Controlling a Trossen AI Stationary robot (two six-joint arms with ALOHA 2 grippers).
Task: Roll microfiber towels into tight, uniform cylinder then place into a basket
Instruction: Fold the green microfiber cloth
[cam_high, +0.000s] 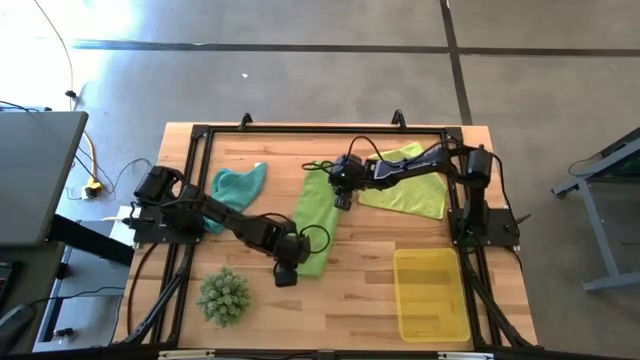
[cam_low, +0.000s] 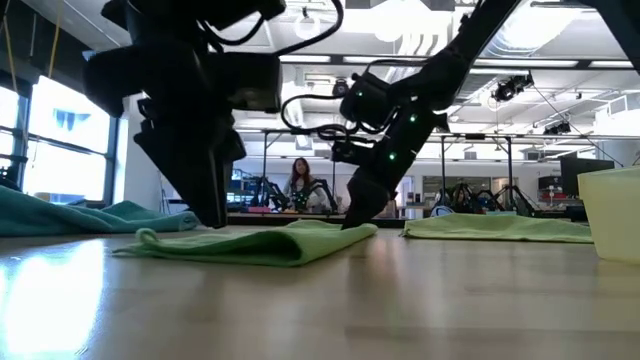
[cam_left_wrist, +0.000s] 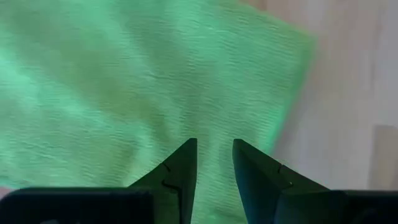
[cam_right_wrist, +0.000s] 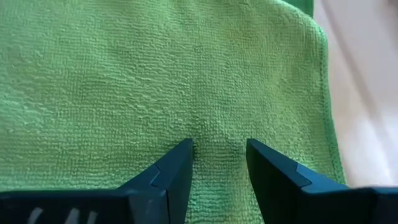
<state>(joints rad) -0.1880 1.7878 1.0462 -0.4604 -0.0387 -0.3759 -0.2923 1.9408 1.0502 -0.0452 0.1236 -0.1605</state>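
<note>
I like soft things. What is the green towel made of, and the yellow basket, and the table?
The green towel looks like soft fuzzy cloth, probably microfiber: tiny loops cover it and its edge is stitched. The yellow basket seems to be see-through plastic, since the table shows faintly through it. The table looks like pale wood: plank lines and grain run across it.

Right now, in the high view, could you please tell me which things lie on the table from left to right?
Spiky green plant ball → teal towel → bright green towel → pale yellow-green towel. The yellow basket overlaps that last towel's span, nearer the front edge.
</note>
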